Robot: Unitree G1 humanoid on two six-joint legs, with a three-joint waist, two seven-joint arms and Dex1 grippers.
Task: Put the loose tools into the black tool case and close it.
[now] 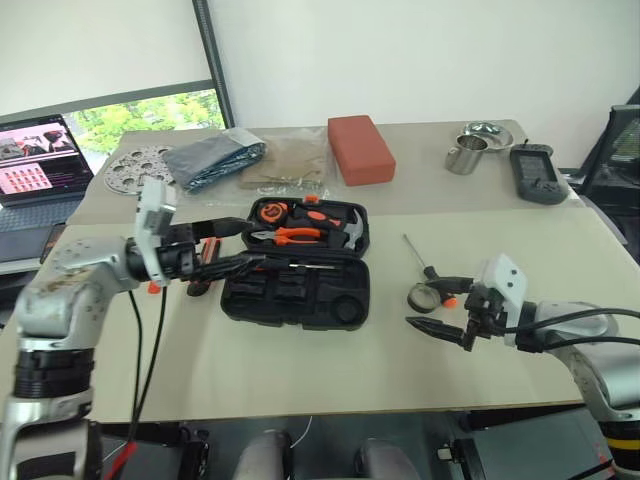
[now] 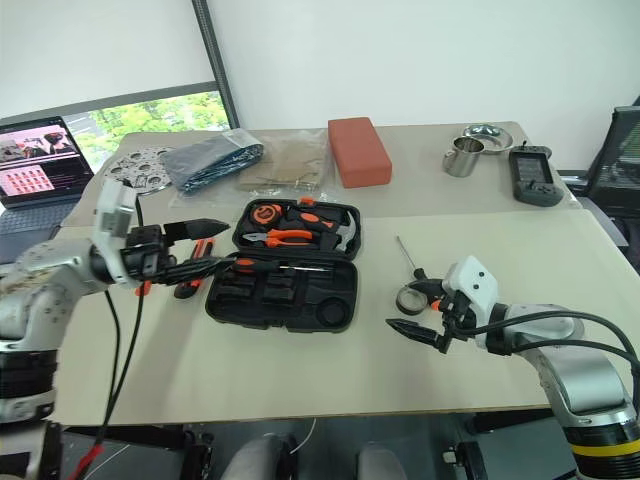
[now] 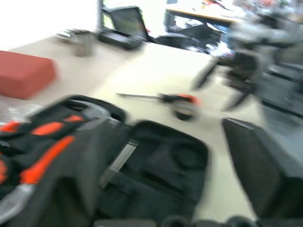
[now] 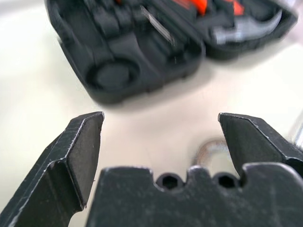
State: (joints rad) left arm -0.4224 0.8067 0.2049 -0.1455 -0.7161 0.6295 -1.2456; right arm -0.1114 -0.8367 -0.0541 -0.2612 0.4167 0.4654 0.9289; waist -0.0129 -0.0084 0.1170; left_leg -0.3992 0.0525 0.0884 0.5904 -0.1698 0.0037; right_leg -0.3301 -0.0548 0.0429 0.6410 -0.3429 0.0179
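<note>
table: beige tabletop (image 1: 300, 380); near edge runs along the bottom of the head view, bare surface from it up to the case.
case: flat black plastic clamshell tool case (image 1: 297, 292) lies open at centre; lid half holds orange-handled pliers, a hammer and a round tape measure.
open room: clear beige strip between the case's right side and the right claw; upper part of the table is crowded with a red brick-shaped block (image 1: 359, 148), a metal cup (image 1: 461, 157) and a black handheld device (image 1: 535, 173).
loose tools right: thin screwdriver with an orange collar (image 1: 425, 264) and small dark tape roll (image 1: 422, 296), right of the case, touching each other.
loose tools left: orange-and-black handled tools (image 1: 205, 262) lie just left of the case, partly hidden by the left claw.
left gripper (image 1: 238, 246): centre left, fingers spread, tips over the case's left edge, holding nothing.
right gripper (image 1: 438, 317): lower right, fingers spread wide, empty, one finger at the tape roll's upper edge and one below it in view, not touching it.
</note>
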